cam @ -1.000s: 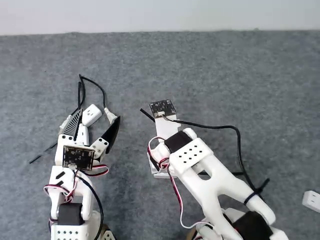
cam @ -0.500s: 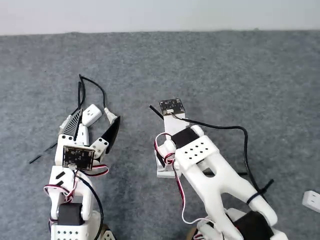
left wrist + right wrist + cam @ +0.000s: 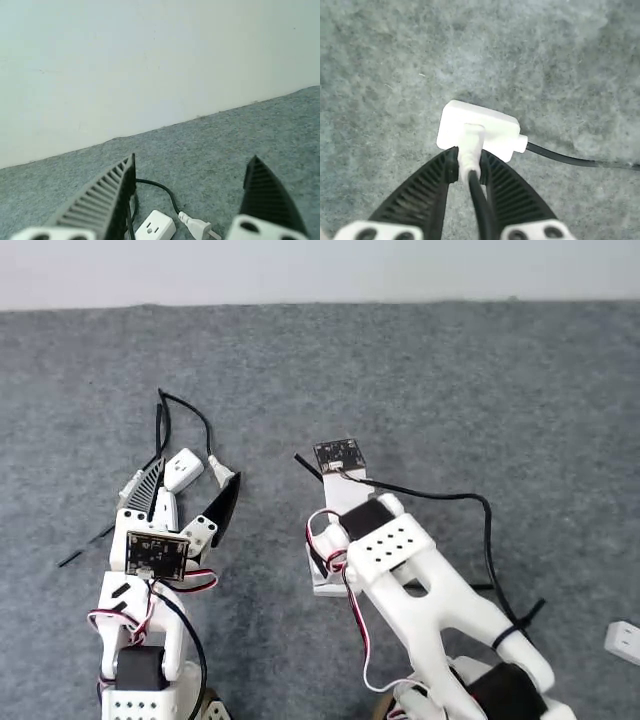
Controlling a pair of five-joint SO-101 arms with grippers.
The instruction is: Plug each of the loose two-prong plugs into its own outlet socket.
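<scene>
In the right wrist view my right gripper (image 3: pixel 469 156) is shut on a white two-prong plug (image 3: pixel 471 145) that stands in a white outlet socket (image 3: pixel 492 127) lying on the grey carpet. From above, that socket (image 3: pixel 320 582) peeks out beneath the right arm (image 3: pixel 390 545). My left gripper (image 3: pixel 194 161) is open, held high above the carpet. A second white socket (image 3: pixel 155 228) and a loose white plug (image 3: pixel 196 227) with a black cord lie just ahead of it. In the high view this socket (image 3: pixel 183 469) and plug (image 3: pixel 222 477) lie between the open fingers.
A third white socket (image 3: pixel 624 640) lies near the right edge of the carpet. Black cords (image 3: pixel 180 410) loop beyond the left gripper, and another cord (image 3: pixel 480 540) trails along the right arm. A pale wall (image 3: pixel 150 65) bounds the far side.
The right arm shifted a little to the right, then slightly back left, still gripping its plug. The left arm has not moved.
</scene>
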